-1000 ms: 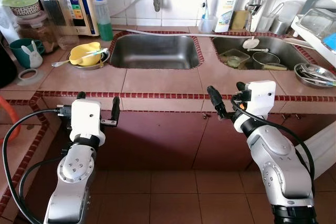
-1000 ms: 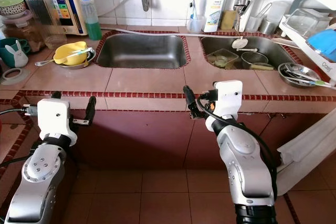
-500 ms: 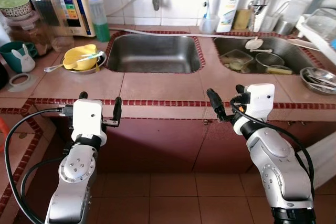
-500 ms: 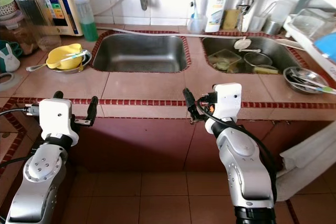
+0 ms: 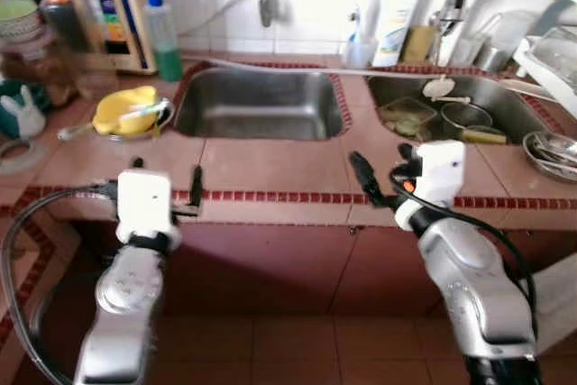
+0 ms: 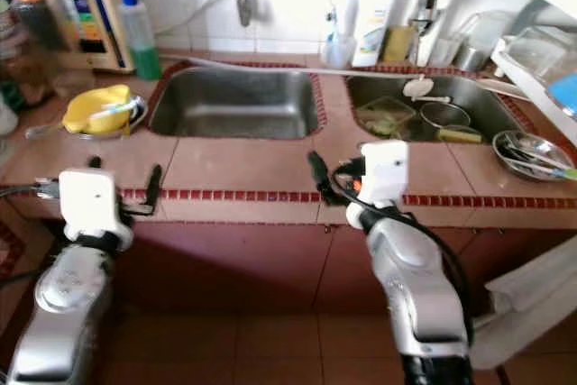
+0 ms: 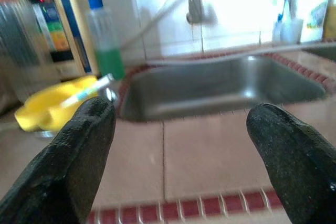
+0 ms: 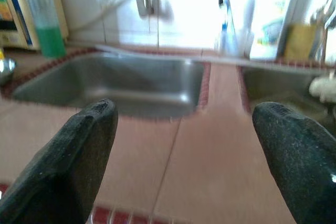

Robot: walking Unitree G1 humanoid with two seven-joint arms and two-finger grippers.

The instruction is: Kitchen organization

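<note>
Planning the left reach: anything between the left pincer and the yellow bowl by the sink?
Nothing visible. The left pincer hangs open at the counter's front edge; bare tile runs from it to the yellow bowl, which sits left of the empty left sink. A spoon lies across the bowl.

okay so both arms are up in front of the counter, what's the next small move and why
Probably step closer to the counter. The left gripper and right gripper hover open and empty at its front edge, short of the yellow bowl and the dishes in the right sink.

Pink-tiled counter [image 5: 270,164] with red trim, steel sink [image 5: 257,105], yellow bowl [image 5: 122,113].
</note>
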